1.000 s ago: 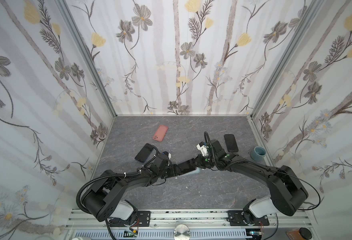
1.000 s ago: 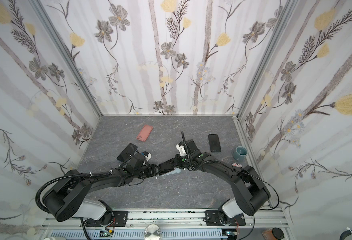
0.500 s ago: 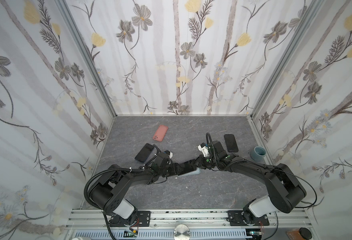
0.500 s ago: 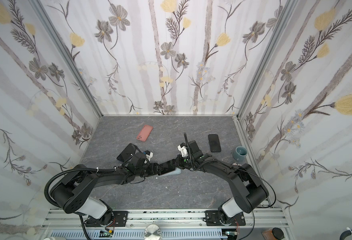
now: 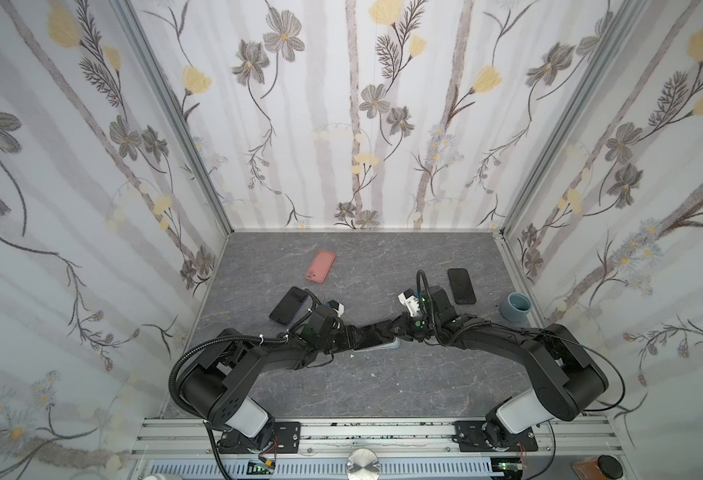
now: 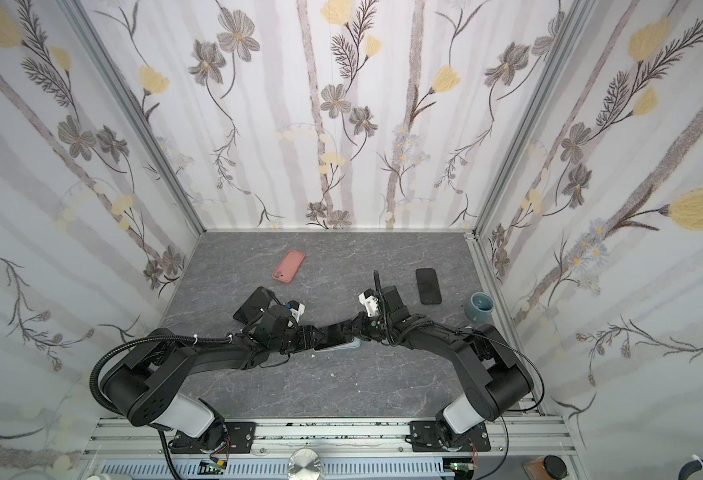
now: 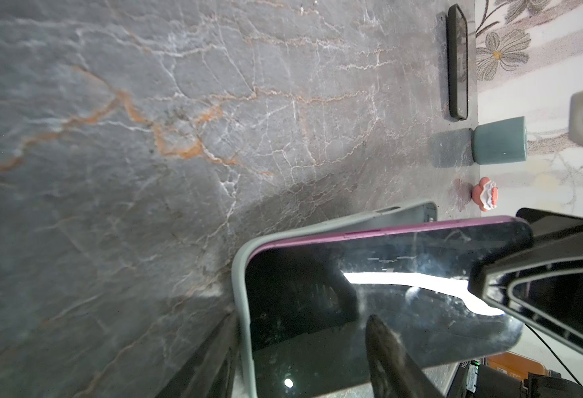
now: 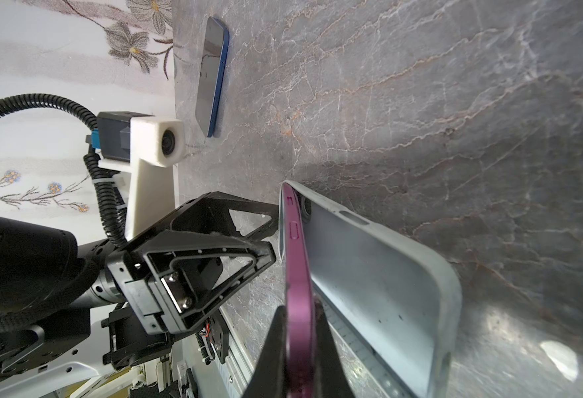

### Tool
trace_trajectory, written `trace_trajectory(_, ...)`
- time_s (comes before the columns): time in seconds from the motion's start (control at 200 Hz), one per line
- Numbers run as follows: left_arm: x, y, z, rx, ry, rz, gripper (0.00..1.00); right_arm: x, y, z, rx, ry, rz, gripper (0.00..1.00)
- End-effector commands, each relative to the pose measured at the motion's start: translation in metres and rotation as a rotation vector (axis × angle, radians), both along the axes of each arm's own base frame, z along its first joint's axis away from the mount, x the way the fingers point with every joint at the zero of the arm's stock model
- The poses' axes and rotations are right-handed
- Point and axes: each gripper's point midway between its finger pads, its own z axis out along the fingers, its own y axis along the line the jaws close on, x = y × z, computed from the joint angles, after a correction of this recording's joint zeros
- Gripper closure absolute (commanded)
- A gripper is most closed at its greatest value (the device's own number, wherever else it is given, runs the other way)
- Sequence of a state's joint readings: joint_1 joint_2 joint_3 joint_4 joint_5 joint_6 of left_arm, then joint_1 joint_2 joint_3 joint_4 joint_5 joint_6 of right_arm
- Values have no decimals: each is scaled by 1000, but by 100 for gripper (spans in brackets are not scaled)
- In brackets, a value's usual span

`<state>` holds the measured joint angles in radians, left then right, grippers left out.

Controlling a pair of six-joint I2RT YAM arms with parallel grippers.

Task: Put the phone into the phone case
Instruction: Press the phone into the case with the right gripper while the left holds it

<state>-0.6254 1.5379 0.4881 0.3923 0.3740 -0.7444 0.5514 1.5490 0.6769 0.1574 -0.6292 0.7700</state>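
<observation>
The right gripper [image 8: 297, 344] is clamped on the purple-edged phone [image 8: 297, 275], held tilted with one end seated in the pale grey phone case [image 8: 386, 282]. At that end the case is braced by the left gripper [image 8: 276, 231], its jaws partly spread. Both meet at mid-table [image 5: 383, 386]. A dark phone [image 5: 461, 286] and a teal cup [image 5: 515, 306] lie beyond the right gripper, well apart.

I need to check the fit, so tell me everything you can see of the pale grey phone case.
The phone case is pale grey-green, matte and rubbery-looking, with rounded corners and a camera cutout. It lies open side up on the table, mid-front. One end of the purple-edged phone is tucked inside; the other end tilts up. The left hand braces that seated end.
</observation>
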Motion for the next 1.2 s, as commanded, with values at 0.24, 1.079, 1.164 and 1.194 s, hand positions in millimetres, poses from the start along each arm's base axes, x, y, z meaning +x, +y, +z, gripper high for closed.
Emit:
trace_trajectory(0.24, -21, 17, -13, 56, 62, 8, 38, -10, -22, -32, -133, 56, -69, 97)
trace_trajectory(1.079, -21, 23, -3, 59, 27, 28, 39, -10, -26, -39, -271, 18, -70, 74)
trace_trajectory(1.164, -21, 22, -2, 56, 28, 27, 39, -10, -26, -40, -282, 16, -70, 72)
trace_trajectory(1.194, -21, 23, -2, 56, 28, 27, 39, -10, -27, -40, -285, 14, -73, 71)
